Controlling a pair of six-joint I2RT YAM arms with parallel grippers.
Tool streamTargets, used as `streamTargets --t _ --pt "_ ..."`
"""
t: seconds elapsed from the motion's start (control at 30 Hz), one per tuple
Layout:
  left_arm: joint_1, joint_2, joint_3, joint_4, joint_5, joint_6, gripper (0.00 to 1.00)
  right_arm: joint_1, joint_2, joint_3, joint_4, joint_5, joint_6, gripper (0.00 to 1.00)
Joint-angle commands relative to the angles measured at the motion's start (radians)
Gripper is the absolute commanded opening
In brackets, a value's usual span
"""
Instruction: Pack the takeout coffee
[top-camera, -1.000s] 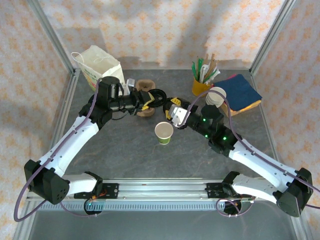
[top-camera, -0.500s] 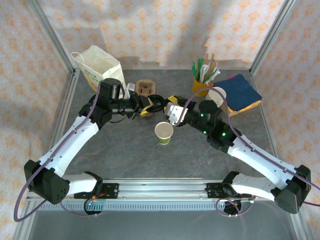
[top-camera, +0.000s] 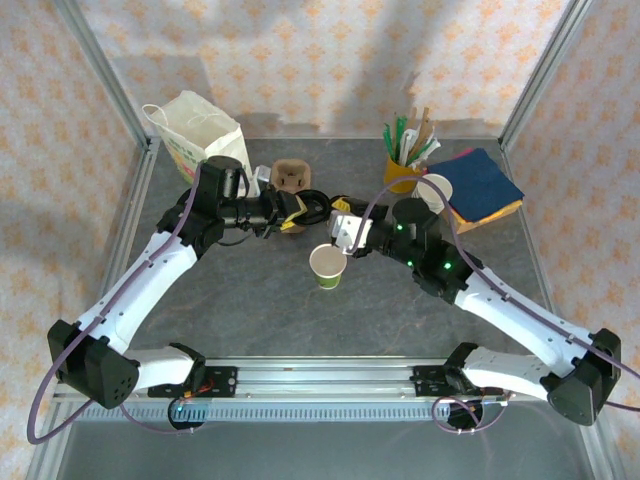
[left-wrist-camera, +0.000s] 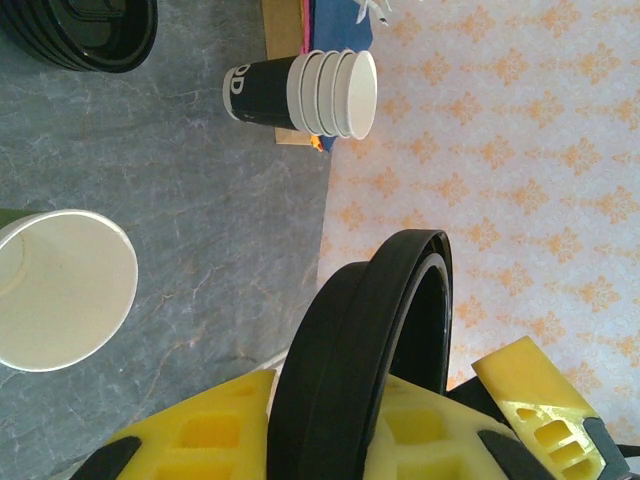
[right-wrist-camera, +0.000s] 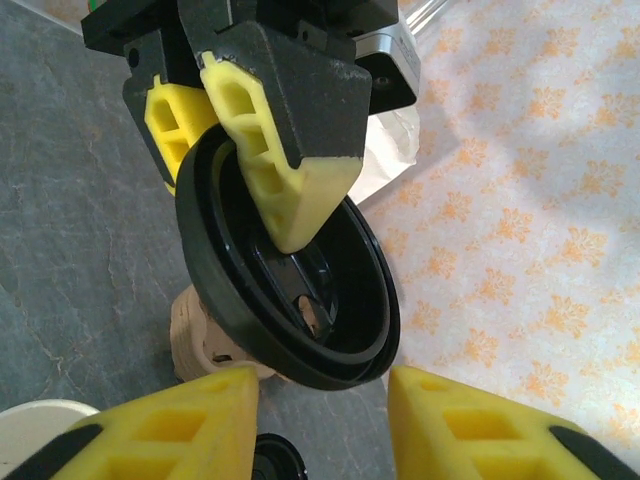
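The takeout coffee cup stands lidless and upright mid-table, pale with a green base; it also shows in the left wrist view. My left gripper is shut on a round black lid, held on edge above the table behind the cup. In the right wrist view that lid hangs pinched between the left fingers. My right gripper is open, its yellow fingertips flanking the lid's lower rim without touching it.
A white paper bag stands at the back left. A brown cup carrier lies behind the lid. A yellow cup of sticks, stacked cups and blue napkins are at the back right. Spare black lids lie nearby.
My right gripper has barely moved at the lid and its jaws have narrowed. The left gripper has come down slightly with the lid.
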Motion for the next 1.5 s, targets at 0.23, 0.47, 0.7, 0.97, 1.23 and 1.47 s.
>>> streamTargets --t 0.23,0.47,0.7,0.97,1.23,1.47 --pt "-0.001 -0.024 -0.005 0.028 0.026 -0.001 0.18 0.005 0.016 0.044 -0.005 -0.05 0.022 0.38" --pt "-0.001 -0.032 -0.015 0.038 0.028 -0.013 0.18 0.007 0.021 0.049 0.007 -0.019 0.005 0.38" --pt "-0.001 -0.031 -0.022 0.045 0.039 -0.022 0.18 0.008 0.047 0.08 -0.052 -0.02 -0.067 0.35" --pt "-0.001 -0.028 -0.024 0.058 0.042 -0.032 0.18 0.014 0.08 0.105 -0.098 0.014 -0.134 0.33" --pt "-0.001 -0.032 -0.02 0.064 0.036 -0.036 0.21 0.027 0.085 0.105 -0.094 0.037 -0.134 0.19" --pt "-0.002 -0.044 -0.001 0.08 0.029 -0.035 0.35 0.036 0.06 0.077 -0.063 0.046 -0.093 0.08"
